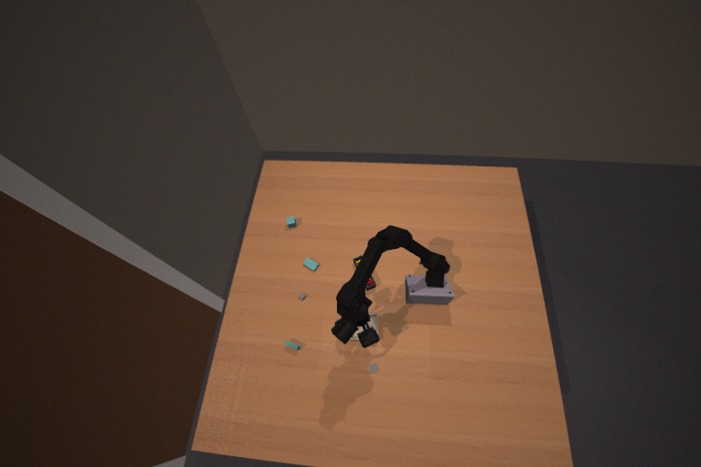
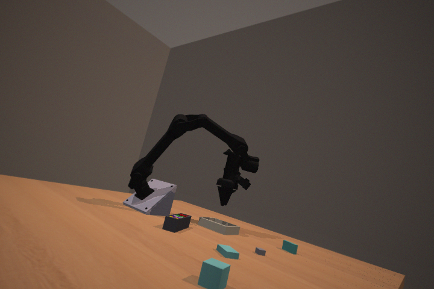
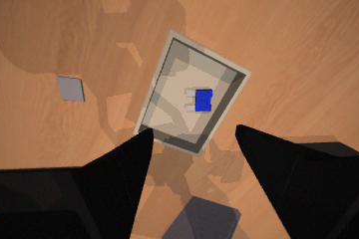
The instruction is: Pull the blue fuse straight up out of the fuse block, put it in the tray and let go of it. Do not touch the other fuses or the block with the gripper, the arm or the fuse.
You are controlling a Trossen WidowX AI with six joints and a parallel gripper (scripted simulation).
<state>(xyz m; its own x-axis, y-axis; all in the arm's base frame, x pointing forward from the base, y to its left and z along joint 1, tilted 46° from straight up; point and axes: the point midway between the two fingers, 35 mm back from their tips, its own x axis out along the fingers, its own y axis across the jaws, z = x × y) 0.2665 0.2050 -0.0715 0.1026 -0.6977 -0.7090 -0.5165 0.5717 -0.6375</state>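
Note:
The blue fuse [image 3: 203, 101] lies on its flat side on the floor of the tray [image 3: 209, 54] [image 2: 214, 226], its two pale prongs pointing left in the wrist view. My gripper [image 3: 194, 131] [image 2: 223, 205] is open and empty, pointing down above the tray, with a gap below its fingertips in the exterior view. The fuse is hidden behind the tray wall there, and behind the arm in the top view. The dark fuse block [image 2: 172, 224] stands beside the tray with other coloured fuses in it; the arm partly covers it in the top view.
Teal blocks [image 1: 291, 222] [image 2: 214, 272] and a small grey block [image 1: 302, 296] [image 2: 260, 251] lie beyond the fuse block and tray. A flat grey piece [image 1: 373, 368] [image 3: 70, 90] lies near the tray. The arm's grey base [image 1: 428, 294] stands on the opposite side.

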